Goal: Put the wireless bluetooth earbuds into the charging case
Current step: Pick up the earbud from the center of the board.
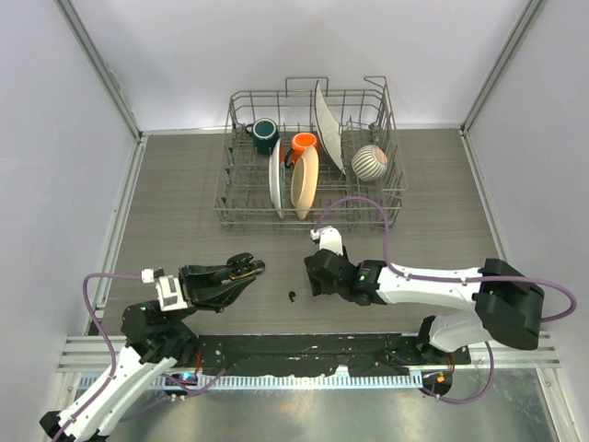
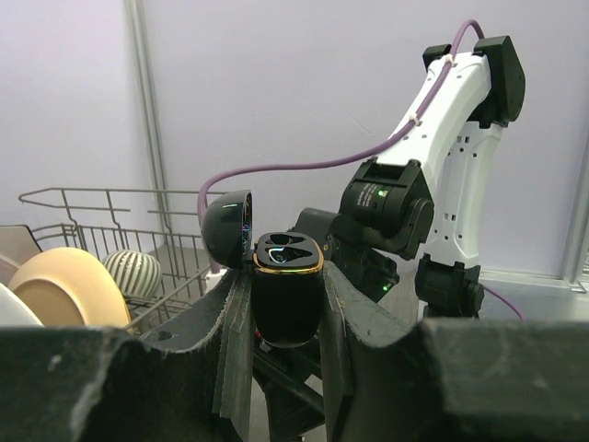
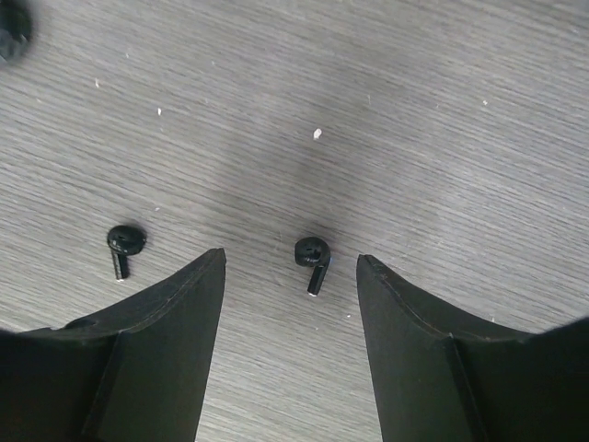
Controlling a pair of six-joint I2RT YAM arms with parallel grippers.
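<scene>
The left gripper (image 1: 247,268) clamps the charging case (image 2: 287,308) upright, lid open. The right gripper (image 3: 290,262) hangs spread over the table (image 3: 442,110). One earbud (image 3: 313,256) lies between its fingers, touching neither. A second earbud (image 3: 125,243) lies just outside one finger. The dish rack (image 1: 221,198) stands well beyond, toward the far edge.

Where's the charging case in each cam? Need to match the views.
Top external: case left of centre, held in the left end effector.
Left wrist: case at centre, lid open, clamped in that end effector.
Right wrist: case not identifiable; only two earbuds show clearly.
Shared landmark: dish rack, top centre in top external, lower left in left wrist.
</scene>
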